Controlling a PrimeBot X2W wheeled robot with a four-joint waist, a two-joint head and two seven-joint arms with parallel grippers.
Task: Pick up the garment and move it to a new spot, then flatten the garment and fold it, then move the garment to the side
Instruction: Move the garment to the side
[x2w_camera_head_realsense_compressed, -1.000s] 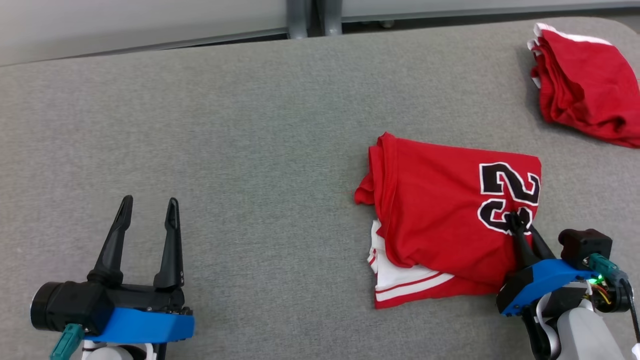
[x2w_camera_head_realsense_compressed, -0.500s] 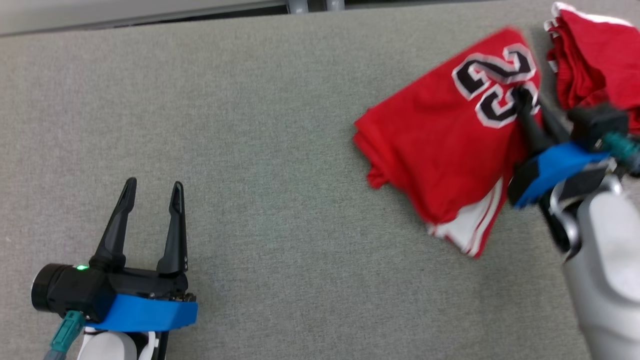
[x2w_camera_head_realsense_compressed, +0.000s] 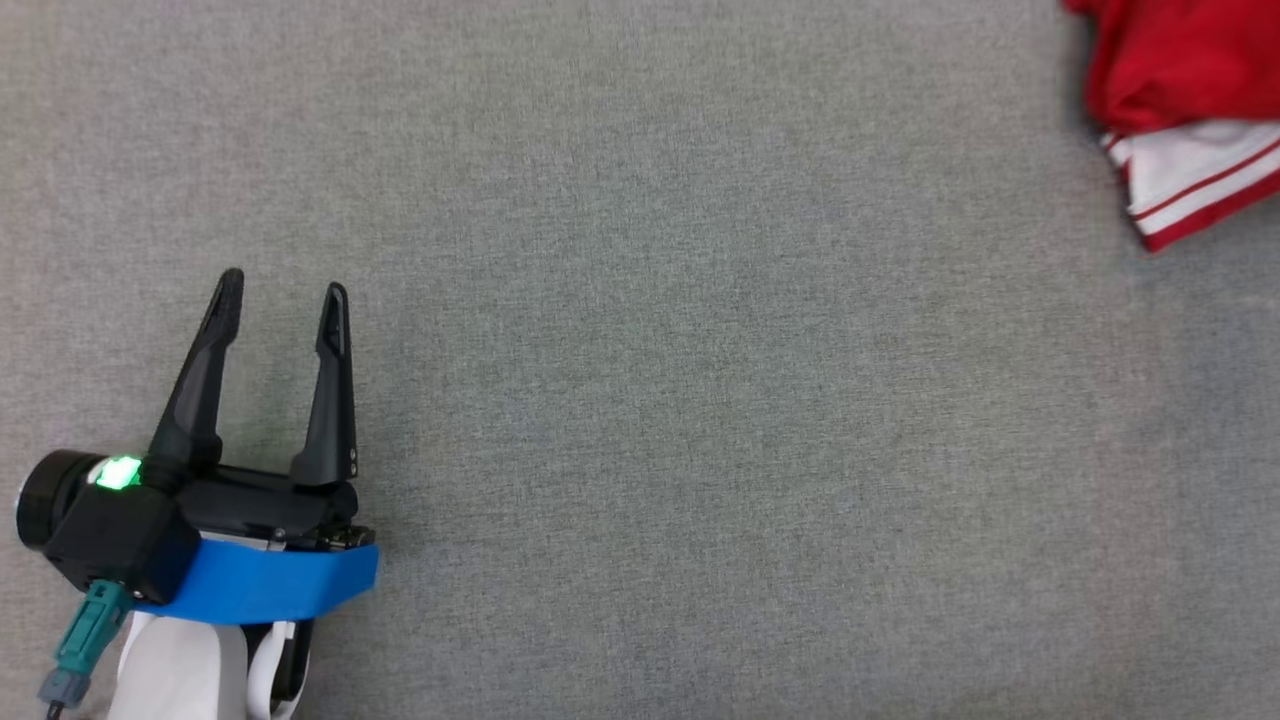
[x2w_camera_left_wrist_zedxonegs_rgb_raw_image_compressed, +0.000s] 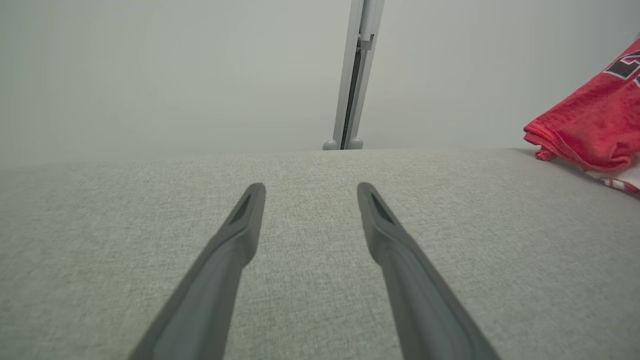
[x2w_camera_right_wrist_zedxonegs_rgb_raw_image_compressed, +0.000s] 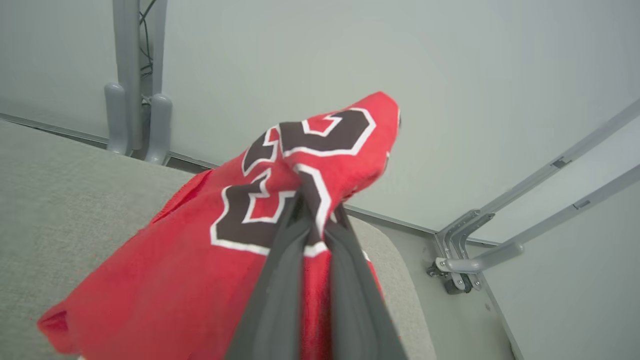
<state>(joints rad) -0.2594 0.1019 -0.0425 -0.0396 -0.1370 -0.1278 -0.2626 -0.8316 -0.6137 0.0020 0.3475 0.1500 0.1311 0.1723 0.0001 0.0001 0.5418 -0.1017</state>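
The garment (x2w_camera_right_wrist_zedxonegs_rgb_raw_image_compressed: 200, 260) is a red jersey with black, white-edged numbers. My right gripper (x2w_camera_right_wrist_zedxonegs_rgb_raw_image_compressed: 317, 205) is shut on it at the numbers, and the cloth hangs bunched from the fingers above the grey table. In the head view the garment's (x2w_camera_head_realsense_compressed: 1170, 60) red body and white striped trim lie at the top right corner. The left wrist view shows the garment (x2w_camera_left_wrist_zedxonegs_rgb_raw_image_compressed: 590, 130) at its far right. My left gripper (x2w_camera_head_realsense_compressed: 282, 285) stands open at the lower left, nothing between its fingers (x2w_camera_left_wrist_zedxonegs_rgb_raw_image_compressed: 235, 240), far from the garment.
The grey fabric table (x2w_camera_head_realsense_compressed: 700, 400) stretches wide between my left gripper and the garment. Its rounded corner (x2w_camera_right_wrist_zedxonegs_rgb_raw_image_compressed: 400, 280) lies just past the garment, with a metal frame (x2w_camera_right_wrist_zedxonegs_rgb_raw_image_compressed: 500, 235) on the floor beyond. A grey post (x2w_camera_left_wrist_zedxonegs_rgb_raw_image_compressed: 355, 75) stands behind the table's far edge.
The right gripper has lifted the garment off the table and carried it away to the far right. The head camera has also shifted. The left gripper stays open and has moved lower.
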